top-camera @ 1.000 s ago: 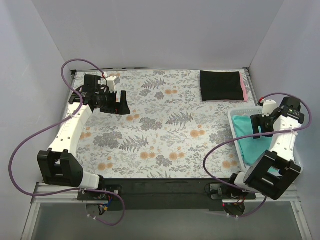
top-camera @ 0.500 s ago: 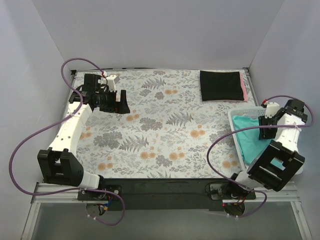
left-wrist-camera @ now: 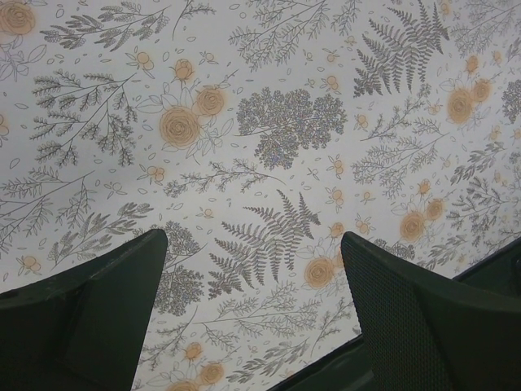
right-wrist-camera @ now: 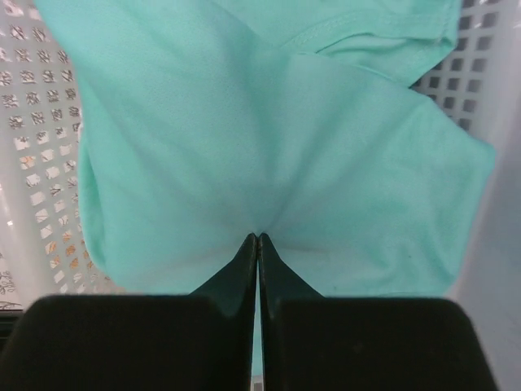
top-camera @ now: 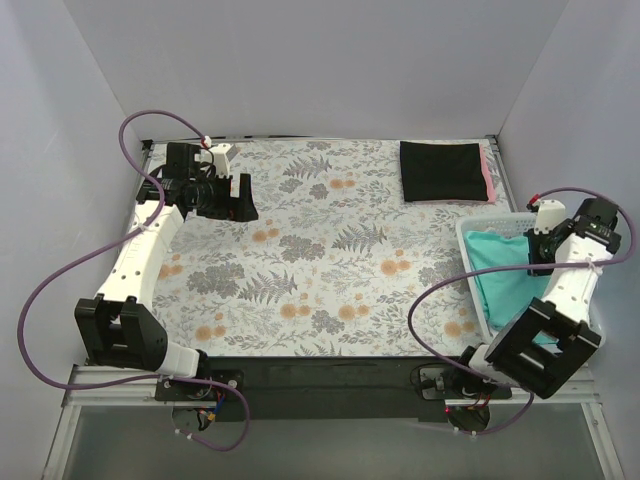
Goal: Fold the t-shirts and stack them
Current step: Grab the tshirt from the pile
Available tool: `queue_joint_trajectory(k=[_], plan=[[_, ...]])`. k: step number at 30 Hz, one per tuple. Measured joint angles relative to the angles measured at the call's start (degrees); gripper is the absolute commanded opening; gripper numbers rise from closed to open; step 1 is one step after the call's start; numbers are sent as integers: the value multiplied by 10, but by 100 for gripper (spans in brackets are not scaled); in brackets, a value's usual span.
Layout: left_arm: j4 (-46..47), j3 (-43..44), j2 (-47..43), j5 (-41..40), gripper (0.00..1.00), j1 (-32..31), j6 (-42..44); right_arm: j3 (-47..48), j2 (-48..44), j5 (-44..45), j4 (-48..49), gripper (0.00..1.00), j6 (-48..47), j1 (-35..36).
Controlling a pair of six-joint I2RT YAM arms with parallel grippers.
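A teal-green t-shirt (top-camera: 497, 272) (right-wrist-camera: 244, 122) lies crumpled in the white lattice basket (top-camera: 464, 240). My right gripper (top-camera: 537, 252) (right-wrist-camera: 257, 237) reaches down into the basket and is shut on a pinch of the teal cloth, which puckers around the tips. A folded black t-shirt (top-camera: 440, 171) rests at the far right of the table on top of a pink one (top-camera: 489, 176), of which only an edge shows. My left gripper (top-camera: 240, 203) (left-wrist-camera: 254, 236) hangs open over the far left of the table, with nothing between its fingers.
A grey-and-orange floral cloth (top-camera: 320, 260) (left-wrist-camera: 269, 122) covers the table. The basket's wall (right-wrist-camera: 37, 106) surrounds the teal shirt at the right edge. Purple cables loop beside both arms. Grey walls close in the back and sides.
My right gripper has closed on the teal t-shirt inside the basket. The left arm has shifted slightly toward the back, still open.
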Motion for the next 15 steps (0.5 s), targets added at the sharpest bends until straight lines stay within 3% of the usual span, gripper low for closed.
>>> queue_joint_trajectory(k=[8,15], plan=[[8,2,1,0,88,0,0,149,-76,-75,-40,1,2,0],[7,18,4,0,88,0,-3,306,-72,-179,-55,1,34,0]])
